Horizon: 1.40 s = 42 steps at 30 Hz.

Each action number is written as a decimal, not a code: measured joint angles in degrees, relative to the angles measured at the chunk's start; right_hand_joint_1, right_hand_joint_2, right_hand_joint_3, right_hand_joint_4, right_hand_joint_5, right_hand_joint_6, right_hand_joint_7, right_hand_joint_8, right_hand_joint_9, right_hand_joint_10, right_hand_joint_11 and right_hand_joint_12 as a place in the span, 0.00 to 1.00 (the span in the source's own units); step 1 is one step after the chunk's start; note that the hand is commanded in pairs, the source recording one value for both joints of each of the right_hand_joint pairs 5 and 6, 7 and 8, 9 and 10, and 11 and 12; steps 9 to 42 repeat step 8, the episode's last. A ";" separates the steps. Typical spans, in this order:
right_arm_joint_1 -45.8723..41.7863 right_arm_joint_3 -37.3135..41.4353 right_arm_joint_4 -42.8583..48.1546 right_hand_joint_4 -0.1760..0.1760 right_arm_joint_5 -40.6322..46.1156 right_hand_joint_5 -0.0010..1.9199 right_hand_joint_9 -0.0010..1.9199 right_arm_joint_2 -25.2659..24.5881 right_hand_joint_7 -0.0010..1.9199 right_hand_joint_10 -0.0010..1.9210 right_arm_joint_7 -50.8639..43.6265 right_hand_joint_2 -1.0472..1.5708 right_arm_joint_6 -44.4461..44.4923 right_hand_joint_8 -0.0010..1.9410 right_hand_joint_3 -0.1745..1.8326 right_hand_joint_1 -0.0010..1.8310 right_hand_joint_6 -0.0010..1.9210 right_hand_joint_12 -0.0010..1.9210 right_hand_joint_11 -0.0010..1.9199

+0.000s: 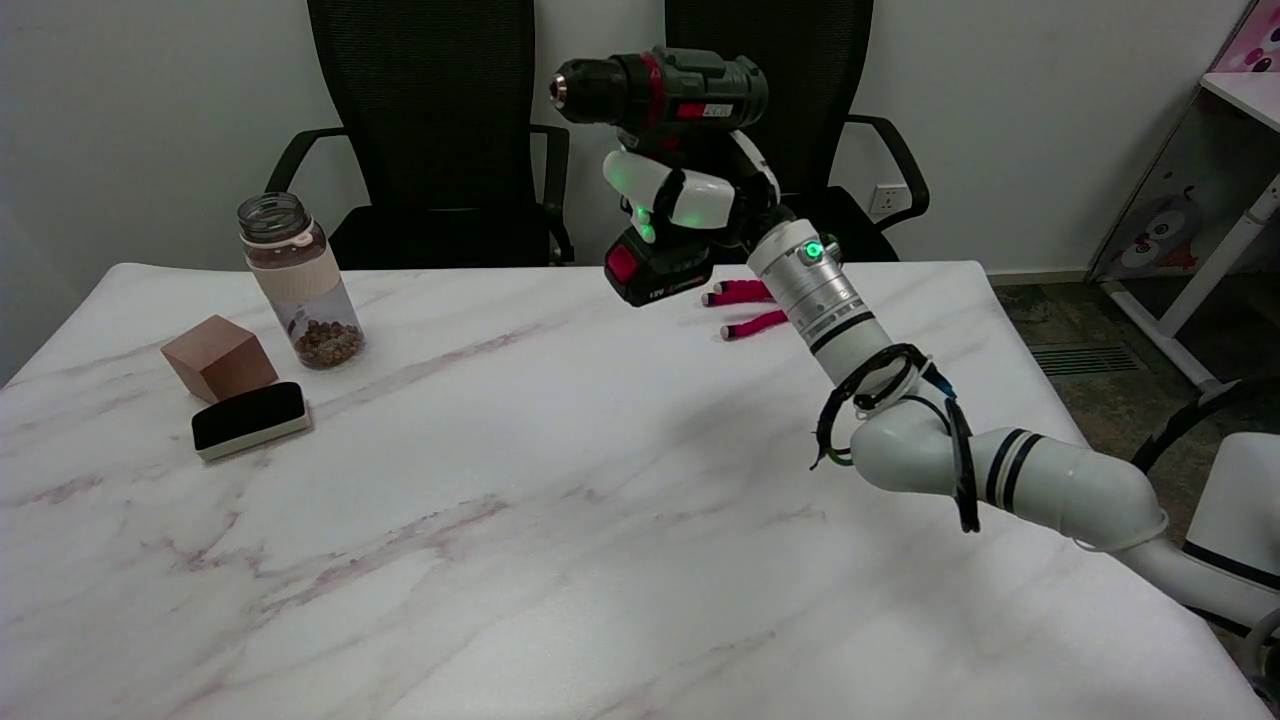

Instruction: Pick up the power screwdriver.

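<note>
Right hand (690, 205) has its fingers wrapped around the screwdriver (665, 95) at the handle, tool held aloft above the desk's (500, 500) far edge, chuck pointing left. Judged heavy, rigid, weighted at the battery base; the handle grip is the correct hold.

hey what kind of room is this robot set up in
Probably an office or meeting room. Two black mesh office chairs stand behind a marble-patterned table, there is a wall socket, and a white desk stands at the right edge.
</note>
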 measured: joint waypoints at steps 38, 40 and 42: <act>-0.04 -0.16 -1.68 1.00 -0.23 0.78 0.97 0.04 0.78 0.97 -1.54 0.78 -1.78 0.77 0.51 0.51 0.78 0.97 0.97; -0.04 -0.16 -1.68 1.00 -0.23 0.78 0.97 0.04 0.78 0.97 -1.54 0.78 -1.78 0.77 0.51 0.51 0.78 0.97 0.97; -0.04 -0.16 -1.68 1.00 -0.23 0.78 0.97 0.04 0.78 0.97 -1.54 0.78 -1.78 0.77 0.51 0.51 0.78 0.97 0.97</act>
